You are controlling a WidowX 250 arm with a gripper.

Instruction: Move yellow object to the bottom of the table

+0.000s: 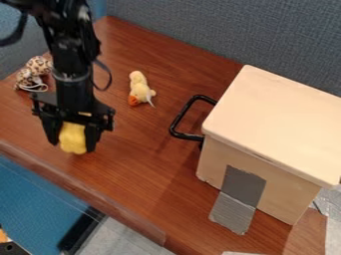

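Gripper clamped on yellow obj nr table edge; tan box w/ blk handle, lid on, contents hidden.

No text, label, brand, number or sign can be read, though any very small print might be too fine to make out from this view.
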